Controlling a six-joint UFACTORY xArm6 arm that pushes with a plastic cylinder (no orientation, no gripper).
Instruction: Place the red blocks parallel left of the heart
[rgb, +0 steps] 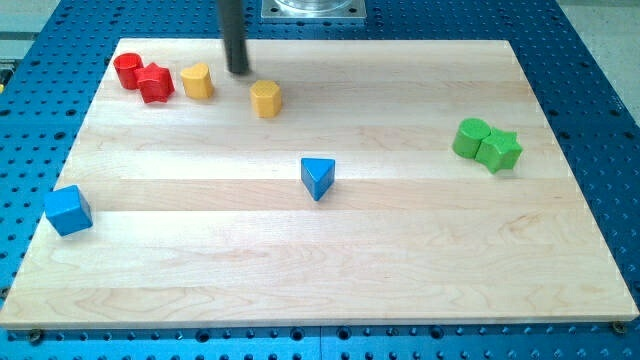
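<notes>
On the wooden board (330, 290) eight blocks are being counted, two of each colour: the green pair (487, 144), the blue cube (68, 210) and blue triangle (318, 177), the yellow heart (197, 80) (shape being judged only tentatively) and second yellow block (265, 98), and the touching red star (155, 83) and red cylinder (127, 68). These red blocks are already being kept just left of the heart. No jaws are being carried and nothing is being held, and with my tip (238, 70) being poised between the yellows, the heart is probably being risked by any leftward sweep.
</notes>
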